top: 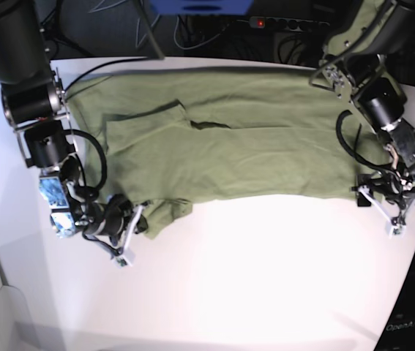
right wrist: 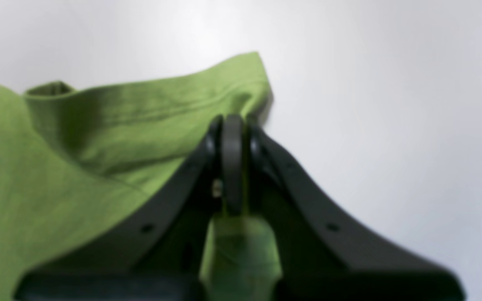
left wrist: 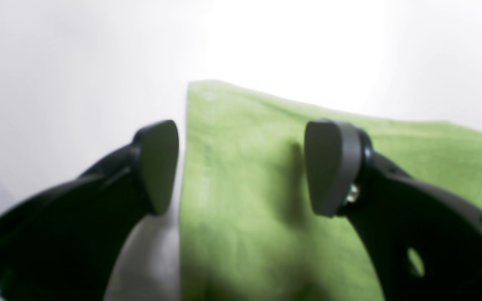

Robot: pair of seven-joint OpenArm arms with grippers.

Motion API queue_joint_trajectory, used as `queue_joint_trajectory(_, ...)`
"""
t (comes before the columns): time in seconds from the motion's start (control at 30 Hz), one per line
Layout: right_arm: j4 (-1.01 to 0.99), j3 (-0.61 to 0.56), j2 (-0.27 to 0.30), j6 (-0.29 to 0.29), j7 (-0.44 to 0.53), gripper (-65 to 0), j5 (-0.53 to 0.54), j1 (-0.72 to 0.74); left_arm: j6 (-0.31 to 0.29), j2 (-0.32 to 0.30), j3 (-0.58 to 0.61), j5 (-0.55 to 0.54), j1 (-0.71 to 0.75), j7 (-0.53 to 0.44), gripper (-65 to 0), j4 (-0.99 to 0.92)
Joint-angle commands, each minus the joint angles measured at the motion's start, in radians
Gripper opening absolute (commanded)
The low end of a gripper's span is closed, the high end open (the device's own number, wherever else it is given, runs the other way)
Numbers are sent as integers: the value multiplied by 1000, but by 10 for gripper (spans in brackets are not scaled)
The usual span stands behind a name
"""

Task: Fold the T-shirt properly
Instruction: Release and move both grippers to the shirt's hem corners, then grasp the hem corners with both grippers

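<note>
White and glossy, the rounded tabletop (top: 251, 270) fills most of the base view, with dark cables and equipment behind its far edge at twelve o'clock. Spread across the far half of that surface lies the plain olive-green short-sleeved cotton T-shirt (top: 244, 146), its length running from nine to three o'clock, one sleeve folded in over the body near ten o'clock and a rumpled corner hanging toward seven o'clock. At that corner sits the right gripper (top: 135, 223), a black two-fingered claw with white fittings; in the right wrist view its jaws are pressed together on a fold of the green fabric, with cloth bunched below the pads (right wrist: 232, 163). Over at the three o'clock edge of the shirt, the left gripper (top: 380, 199) stands with its jaws spread wide; the left wrist view shows one grey pad (left wrist: 159, 165) above bare table just beside the shirt's edge and the other above the cloth, gripping nothing.
</note>
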Motion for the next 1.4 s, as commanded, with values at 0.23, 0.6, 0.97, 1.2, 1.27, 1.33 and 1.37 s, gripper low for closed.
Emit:
queue_joint_trajectory(0.23,8,1,6,8,-18,-644,-6,10,2,-14,0,-11,-21,-26,-199,19)
queue_joint_trajectory(0.6,8,2,3,8,-18,-646,-6,7,2,-13,-97,-11,-41,-31,-199,10)
queue_joint_trajectory(0.97,8,2,5,8,-18,-646,-6,7,2,15,-95,-9,-46,-97,-199,-33)
queue_joint_trajectory(1.2,8,2,8,8,-18,-646,-6,7,2,6,-97,-12,-77,-100,-199,-90)
queue_joint_trajectory(1.27,8,2,10,8,-18,-646,-6,7,2,12,-97,-12,-77,-97,-199,-62)
queue_joint_trajectory(1.33,8,2,10,8,-18,-646,-6,9,2,15,-97,-12,-77,-94,-199,-33)
queue_joint_trajectory(1.37,8,2,10,8,-18,-646,-6,9,2,15,-97,-12,-77,-89,-199,-18)
